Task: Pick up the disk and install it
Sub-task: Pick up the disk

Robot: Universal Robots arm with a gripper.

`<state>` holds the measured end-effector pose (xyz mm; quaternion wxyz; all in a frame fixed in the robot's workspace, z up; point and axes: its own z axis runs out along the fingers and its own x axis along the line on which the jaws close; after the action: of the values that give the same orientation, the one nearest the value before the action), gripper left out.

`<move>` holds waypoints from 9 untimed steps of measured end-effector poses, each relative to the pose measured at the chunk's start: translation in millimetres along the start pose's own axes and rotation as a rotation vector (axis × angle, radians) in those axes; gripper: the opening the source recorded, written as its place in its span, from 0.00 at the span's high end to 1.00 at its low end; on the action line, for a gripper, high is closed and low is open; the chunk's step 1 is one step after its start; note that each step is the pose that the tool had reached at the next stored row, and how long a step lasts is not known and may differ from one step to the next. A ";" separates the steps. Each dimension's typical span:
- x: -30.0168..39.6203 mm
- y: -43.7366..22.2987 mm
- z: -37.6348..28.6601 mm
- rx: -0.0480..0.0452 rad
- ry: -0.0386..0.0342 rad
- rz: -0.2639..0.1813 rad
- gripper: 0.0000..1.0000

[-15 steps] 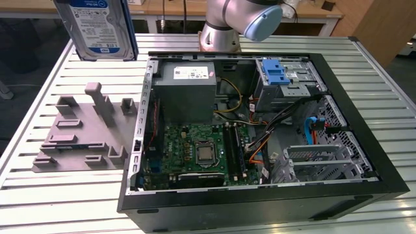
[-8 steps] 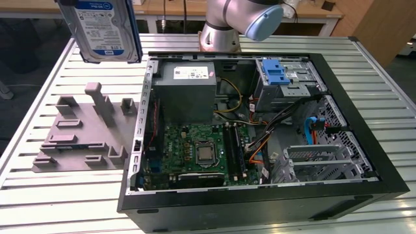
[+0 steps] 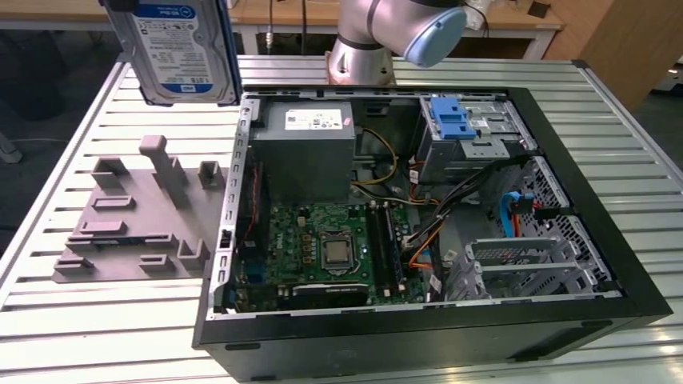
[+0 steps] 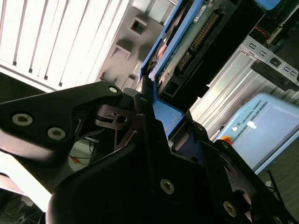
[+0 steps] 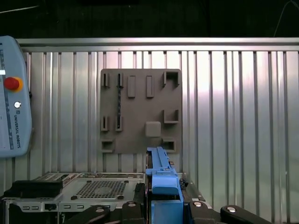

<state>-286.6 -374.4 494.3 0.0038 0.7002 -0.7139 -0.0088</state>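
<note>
The disk (image 3: 184, 52), silver with a white-and-blue label and a blue rail frame, hangs upright high over the slatted table, above the grey fixture (image 3: 128, 216) on the exterior view's left of the open computer case (image 3: 555, 144). In the second wrist view my gripper (image 4: 163, 107) is shut on the disk (image 4: 187, 46), with black fingers (image 4: 145, 100) pressing on its blue rail and the connector edge facing the camera. The first wrist view shows the disk (image 5: 161, 175) edge-on, clamped in the gripper (image 5: 163, 205), over the fixture (image 5: 140, 112).
Inside the case are a grey power supply box (image 3: 304, 152), a green motherboard (image 3: 325, 248) and a metal drive cage with a blue latch piece (image 3: 453, 120). The arm's base (image 3: 369, 48) stands behind the case. A teach pendant (image 5: 14, 98) lies on the table.
</note>
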 end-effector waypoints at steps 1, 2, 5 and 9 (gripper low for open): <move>0.1 -1.7 0.0 0.0000 0.0000 0.000 0.64; 0.1 -3.2 0.0 0.0001 -0.0001 0.000 0.64; 0.0 -7.0 -0.1 0.0000 0.0000 0.000 0.64; -0.1 -12.2 -0.1 0.0001 -0.0001 0.000 0.64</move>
<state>-274.4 -374.5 494.3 0.0037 0.7002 -0.7139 -0.0088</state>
